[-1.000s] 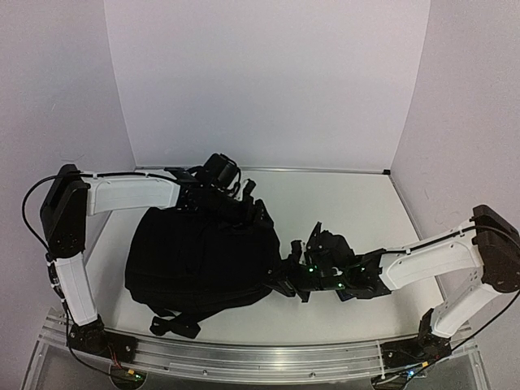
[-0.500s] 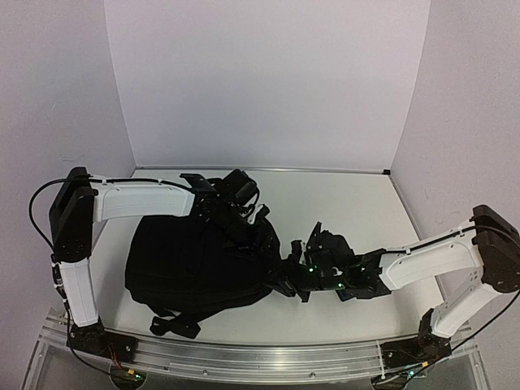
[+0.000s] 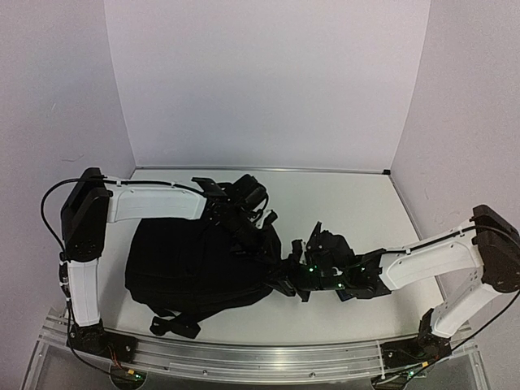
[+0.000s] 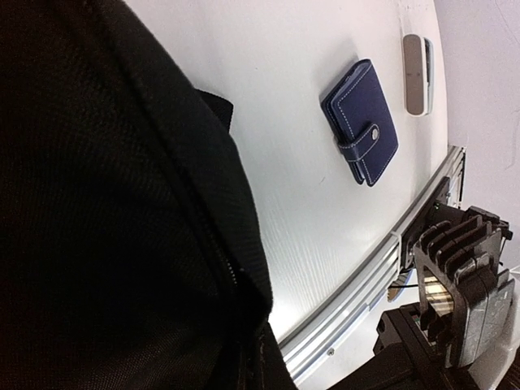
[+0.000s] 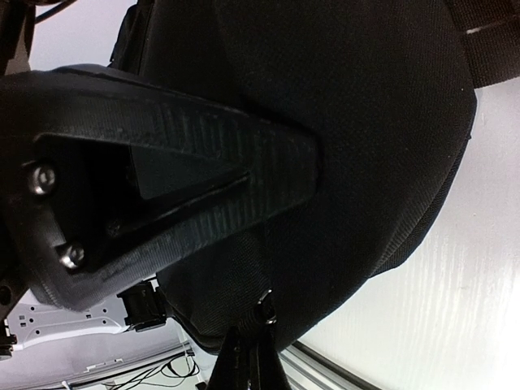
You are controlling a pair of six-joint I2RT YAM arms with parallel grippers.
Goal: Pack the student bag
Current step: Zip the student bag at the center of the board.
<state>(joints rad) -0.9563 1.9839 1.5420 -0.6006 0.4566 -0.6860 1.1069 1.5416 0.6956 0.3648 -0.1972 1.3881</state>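
The student bag (image 3: 191,264) lies flat at the left middle of the table, large, black and soft. My left gripper (image 3: 260,234) reaches over its far right corner. In the left wrist view the bag (image 4: 97,203) and its zipper fill the left side, and the fabric edge runs down into the shut jaws (image 4: 264,361). My right gripper (image 3: 286,280) is at the bag's right edge. Its fingertips (image 5: 248,357) are shut on the metal zipper pull (image 5: 266,309) of the bag (image 5: 366,122).
A small dark-blue wallet (image 4: 361,122) with a snap tab lies on the white table to the right of the bag. A light grey oblong item (image 4: 416,73) lies beyond it. The aluminium rail (image 4: 382,268) marks the near edge. White walls enclose the table.
My left arm has swung right and toward the near edge over the bag's top corner, and its gripper has gone from open to shut. The right arm has not moved.
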